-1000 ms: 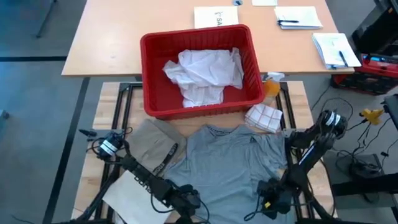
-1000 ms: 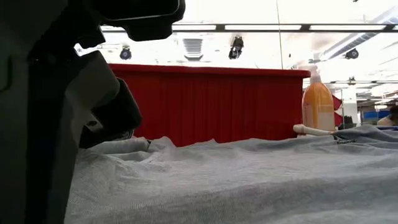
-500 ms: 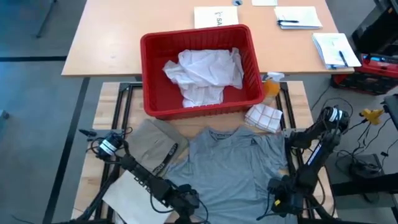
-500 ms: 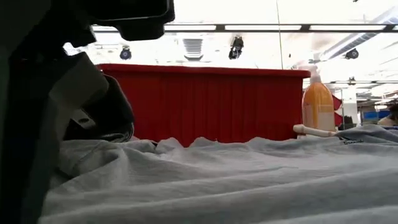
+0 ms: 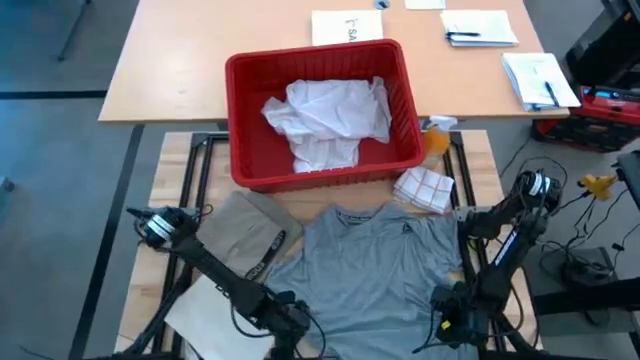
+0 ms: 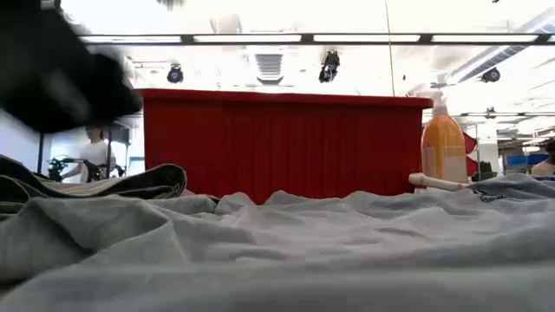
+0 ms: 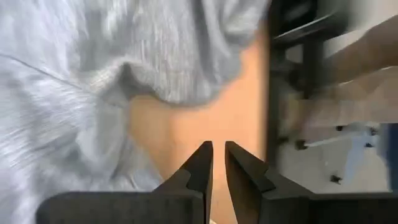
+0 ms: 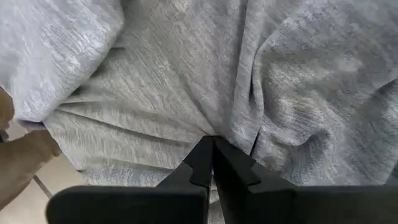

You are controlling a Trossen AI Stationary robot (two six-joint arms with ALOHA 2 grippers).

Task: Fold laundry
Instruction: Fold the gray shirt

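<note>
Tee (image 5: 372,268) lies flat at lower centre of the high frame, collar toward the red bin (image 5: 238,150), hem at the near tabletop (image 5: 180,185) edge. Right end effector (image 8: 212,144) sits at lower right of the high frame, fingers pinched together on a bunched fold of the tee's hem corner. Left end effector (image 7: 218,149) is at lower centre-left, fingers nearly closed with a thin gap and nothing between them, over bare wood just beside the tee's edge. Judgement: the step is gripping both hem corners to fold the tee; the left needs to open, get onto the cloth edge and take a real bite before any lift, then both should rise together and level so the fabric doesn't skew or drag. The right's hold looks thin, so it may slip. Counts: one grey tee, one khaki piece (image 5: 245,238) at centre-left beside the tee, one white shirt (image 5: 330,120) crumpled in the bin, one bin, one checked cloth (image 5: 424,189) right of the bin, one orange bottle (image 6: 443,147), one white sheet (image 5: 205,310) at lower left, two arms.
</note>
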